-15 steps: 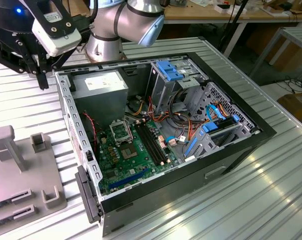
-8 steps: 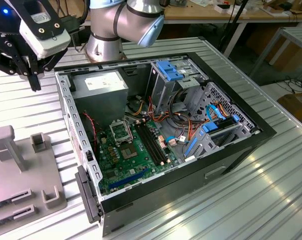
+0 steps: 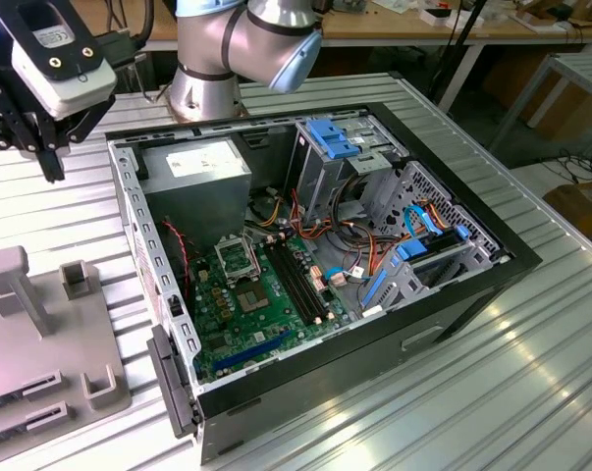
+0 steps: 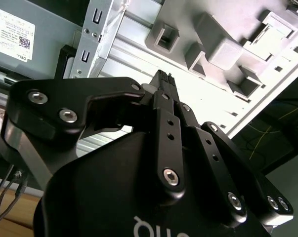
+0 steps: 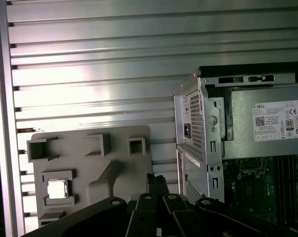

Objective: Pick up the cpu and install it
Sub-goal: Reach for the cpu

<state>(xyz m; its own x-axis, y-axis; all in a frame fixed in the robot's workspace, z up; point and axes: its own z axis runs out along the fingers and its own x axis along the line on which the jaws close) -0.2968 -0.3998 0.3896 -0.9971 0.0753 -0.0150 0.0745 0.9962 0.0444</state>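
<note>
The cpu (image 5: 57, 188) is a small pale silvery square lying flat in a recess of the grey holder plate (image 5: 92, 170), as the first wrist view shows. My gripper (image 3: 52, 165) hangs high over the table at the exterior view's left, above the holder plate (image 3: 40, 339) and off to one side of the cpu. Its black fingers (image 4: 162, 80) are shut together with nothing between them; the first wrist view has the gripper (image 5: 157, 181) over the plate's edge. The silvery square-framed socket (image 3: 235, 257) sits on the green board (image 3: 261, 314) inside the open computer case (image 3: 158, 285).
The case's metal wall (image 5: 200, 128) stands between the holder plate and the socket. Coloured cables (image 3: 349, 245) and blue drive brackets (image 3: 340, 137) fill the case's far side. The arm's base (image 3: 205, 83) stands behind the case on the ribbed metal table (image 3: 453, 412).
</note>
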